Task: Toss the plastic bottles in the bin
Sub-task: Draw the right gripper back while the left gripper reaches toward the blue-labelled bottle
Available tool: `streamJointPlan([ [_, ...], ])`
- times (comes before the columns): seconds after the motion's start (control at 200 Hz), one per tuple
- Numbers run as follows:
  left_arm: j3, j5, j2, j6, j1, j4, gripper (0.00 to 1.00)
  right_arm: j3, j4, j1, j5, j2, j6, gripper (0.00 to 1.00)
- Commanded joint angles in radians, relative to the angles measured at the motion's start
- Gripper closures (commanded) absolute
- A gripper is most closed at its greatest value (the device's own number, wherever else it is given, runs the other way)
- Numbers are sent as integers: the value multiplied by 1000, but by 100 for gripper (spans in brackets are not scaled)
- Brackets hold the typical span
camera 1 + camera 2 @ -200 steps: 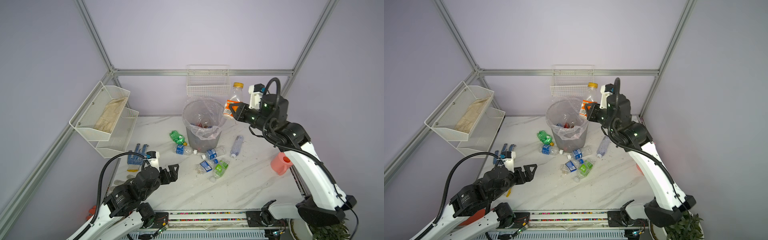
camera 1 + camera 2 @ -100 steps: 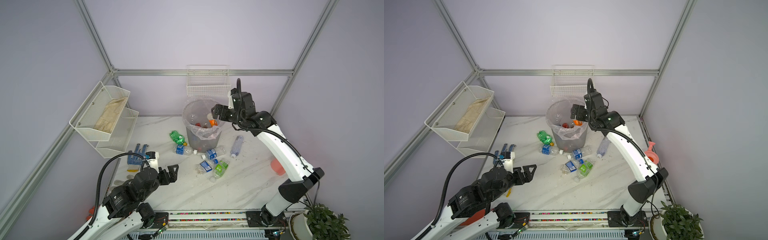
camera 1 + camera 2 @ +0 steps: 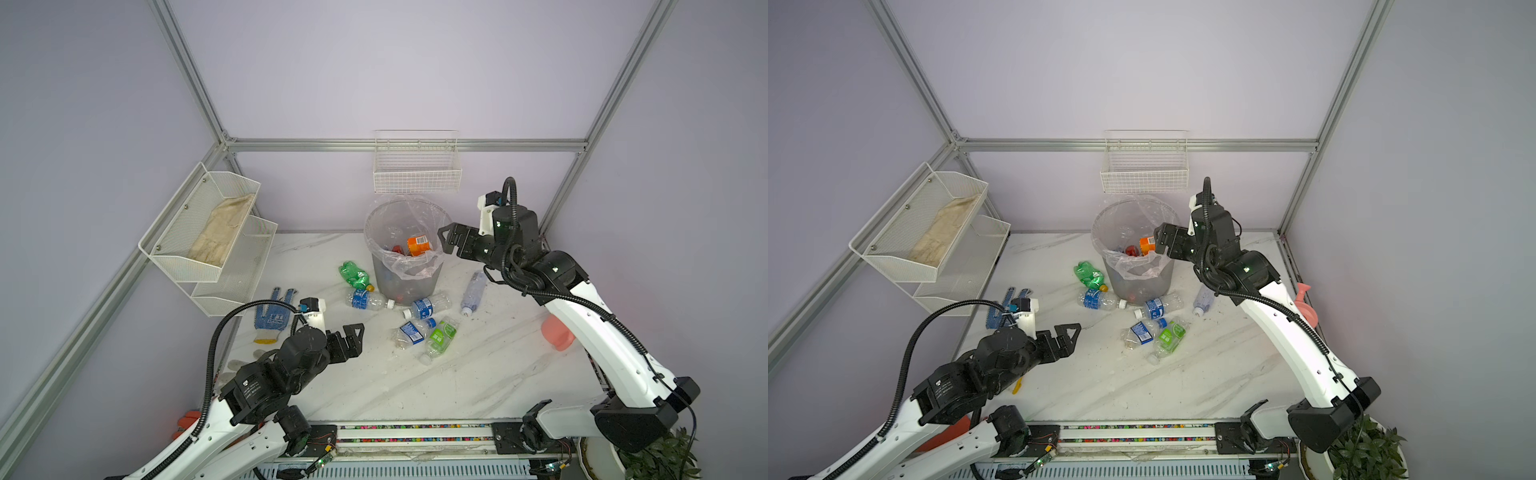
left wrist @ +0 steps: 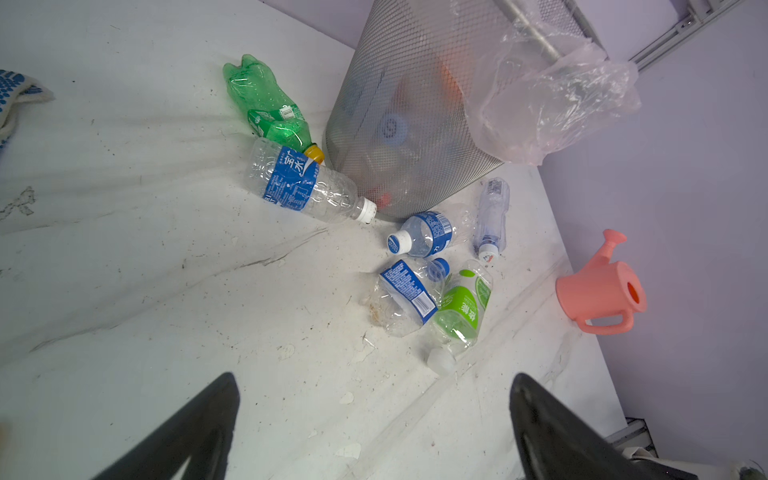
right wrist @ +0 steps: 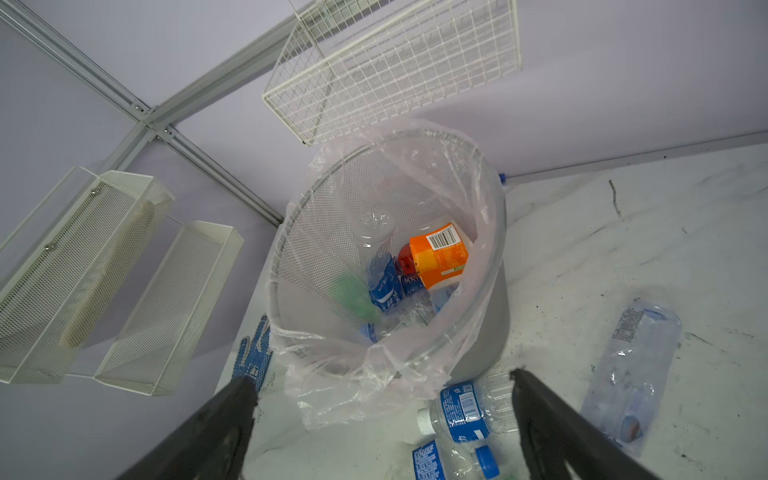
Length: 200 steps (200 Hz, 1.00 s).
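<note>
Pale-labelled clear plastic bottle [image 3: 473, 292], recorded lying flat on the white marbled tabletop [image 3: 478, 374] just right of the round grey plastic-lined mesh bin [image 3: 409, 278], cap towards the front edge, nearest the empty, wide-open black right gripper [image 3: 445, 240] poised at the rim; black left gripper [image 3: 355, 340] likewise held wide, empty.

Robotics lab test cell, aluminium-profile frame [image 3: 405, 145] around plain lilac panels [image 3: 374, 62]; marble-patterned worktop [image 3: 415, 386], left arm [image 3: 266, 386] and right arm [image 3: 598, 332] on its front rail [image 3: 415, 432]

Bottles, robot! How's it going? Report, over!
Both tools open, empty: left tool over table, right tool beside bin rim. Orange-label bottle inside bin; six bottles lying on table by it. Nothing blocking them.
</note>
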Motion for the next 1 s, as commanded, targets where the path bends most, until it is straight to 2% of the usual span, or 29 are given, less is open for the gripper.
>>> streamJointPlan([
  [0.0,-31,17,52,-43,0,113,0,-19,27,3,4,-47,9,3],
  [0.1,-20,71,119,-57,31,155,0,-39,25,4,5,-63,9,3],
  [0.26,-29,213,189,-89,133,257,0,-86,22,2,32,-106,7,3],
  [0.33,-31,242,215,-99,166,289,0,-120,20,1,39,-128,7,3],
  [0.65,87,214,406,-276,253,176,0,-235,5,3,61,-192,15,3],
  [0.995,156,162,514,-465,316,185,0,-355,-25,2,82,-308,56,3],
])
